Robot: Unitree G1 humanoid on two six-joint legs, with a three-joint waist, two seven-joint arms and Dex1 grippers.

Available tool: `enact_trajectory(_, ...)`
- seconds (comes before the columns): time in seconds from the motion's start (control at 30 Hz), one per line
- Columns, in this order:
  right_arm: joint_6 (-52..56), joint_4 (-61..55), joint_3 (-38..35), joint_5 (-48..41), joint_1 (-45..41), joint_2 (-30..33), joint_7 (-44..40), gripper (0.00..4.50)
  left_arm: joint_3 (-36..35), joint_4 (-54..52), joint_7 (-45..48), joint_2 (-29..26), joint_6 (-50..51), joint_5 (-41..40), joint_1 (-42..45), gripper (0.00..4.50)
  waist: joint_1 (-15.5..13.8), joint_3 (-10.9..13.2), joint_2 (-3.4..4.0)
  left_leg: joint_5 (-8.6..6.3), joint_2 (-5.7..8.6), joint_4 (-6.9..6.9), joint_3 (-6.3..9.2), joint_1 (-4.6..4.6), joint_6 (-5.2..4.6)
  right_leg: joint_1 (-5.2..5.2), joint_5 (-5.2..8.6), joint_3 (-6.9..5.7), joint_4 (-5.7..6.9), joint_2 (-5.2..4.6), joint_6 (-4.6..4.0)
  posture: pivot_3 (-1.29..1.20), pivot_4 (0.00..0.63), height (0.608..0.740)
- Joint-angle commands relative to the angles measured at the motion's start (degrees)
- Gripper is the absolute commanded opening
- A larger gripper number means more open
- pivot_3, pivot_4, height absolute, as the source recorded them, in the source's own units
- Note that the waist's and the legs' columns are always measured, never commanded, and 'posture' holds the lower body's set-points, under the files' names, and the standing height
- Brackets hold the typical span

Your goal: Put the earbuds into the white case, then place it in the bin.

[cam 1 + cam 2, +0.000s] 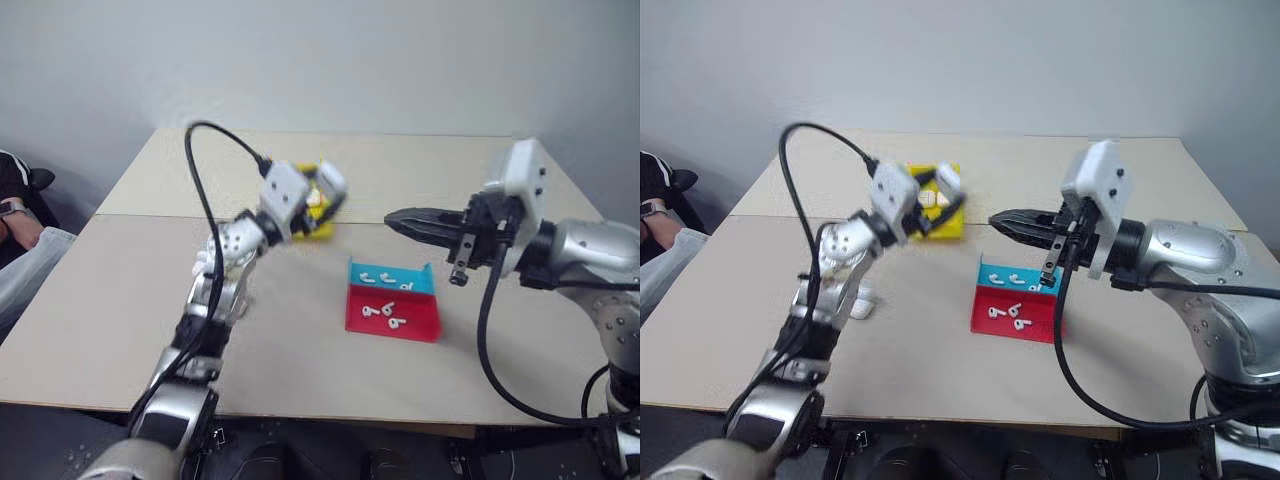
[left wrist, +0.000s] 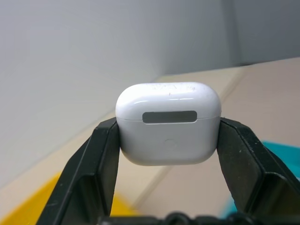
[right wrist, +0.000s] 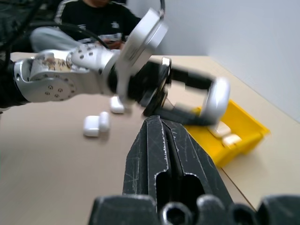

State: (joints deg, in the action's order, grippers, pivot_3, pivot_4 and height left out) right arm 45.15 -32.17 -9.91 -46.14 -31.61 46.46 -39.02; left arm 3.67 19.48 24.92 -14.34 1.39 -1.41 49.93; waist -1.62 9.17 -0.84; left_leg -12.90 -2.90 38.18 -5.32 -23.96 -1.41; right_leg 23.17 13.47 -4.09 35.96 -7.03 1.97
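Between left tool [image 2: 168, 136] fingers, white case [image 2: 168, 123].

It looks like a lab: a plain table [image 1: 120, 330] by a bare grey wall [image 1: 320, 60], a person [image 3: 93, 18] sitting close.

The white case [image 2: 168, 124], glossy and rounded, has its lid shut and is pinched at both sides, held in the air over the bin [image 1: 943, 222]. The bin, bright yellow with upright walls, sits on the worktop [image 1: 120, 310] and holds other white cases. Several tiny white earbuds [image 1: 385, 315] lie loose nearby.
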Motion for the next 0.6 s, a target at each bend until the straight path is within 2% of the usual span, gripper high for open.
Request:
enact_trajectory(0.03, -0.47, -2.75, -2.17, 0.39, 2.26, -0.65, 3.09, 0.19, -1.72, 10.03, -9.72, 0.36, -1.51, 4.38, 5.38, 2.79, 0.43, 0.00, 0.00, -0.01, 0.00, 0.00, -0.03, -0.03, -0.01, 0.04, 0.00, 0.03, -0.02, 0.00, 0.01, 0.00, 0.150, 0.740)
enact_trajectory(0.17, -0.50, -2.86, -1.20, 1.33, 3.88, -1.04, 4.83, 0.19, -3.32, 25.68, -15.01, 2.83, -5.64, 4.45, 12.42, 2.79, 0.62, 0.04, -0.06, 0.00, 0.05, 0.04, -0.11, -0.19, -0.01, 0.14, -0.01, 0.00, -0.02, -0.04, 0.07, 0.00, 0.150, 0.740)
enact_trajectory(0.3, 0.06, -2.02, -0.65, 2.18, 4.32, -0.94, 5.95, 0.19, -3.20, 37.05, -16.91, 4.63, -9.55, 5.17, 16.67, 2.79, 0.64, 0.08, -0.14, -0.01, 0.05, 0.05, -0.10, -0.22, -0.02, 0.14, -0.01, -0.05, -0.07, -0.04, 0.08, 0.00, 0.150, 0.740)
enact_trajectory(0.4, 0.67, -2.01, -0.50, 2.77, 5.27, -0.86, 6.87, 0.17, -3.52, 42.91, -17.29, 5.89, -11.99, 5.00, 18.36, 3.91, 0.64, 0.09, -0.14, -0.01, 0.05, 0.06, -0.10, -0.23, -0.02, 0.14, -0.01, -0.06, -0.08, -0.05, 0.09, 0.00, 0.150, 0.740)
enact_trajectory(0.47, 0.91, -2.15, -0.37, 2.90, 5.62, -0.95, 7.29, 0.17, -3.71, 45.07, -18.21, 6.05, -12.99, 5.15, 19.09, 4.49, 0.77, 0.09, -0.15, -0.01, 0.05, 0.05, -0.10, -0.23, -0.02, 0.14, -0.01, -0.06, -0.08, -0.05, 0.09, 0.00, 0.150, 0.740)
enact_trajectory(0.6, 0.92, -2.61, 0.27, 3.67, 6.47, -0.80, 7.49, 0.17, -3.39, 46.26, -17.08, 5.30, -15.61, 5.62, 19.46, 4.49, 1.04, 0.10, -0.17, 0.00, 0.05, 0.05, -0.10, -0.22, -0.01, 0.16, -0.01, -0.06, -0.03, -0.05, 0.09, 0.00, 0.150, 0.740)
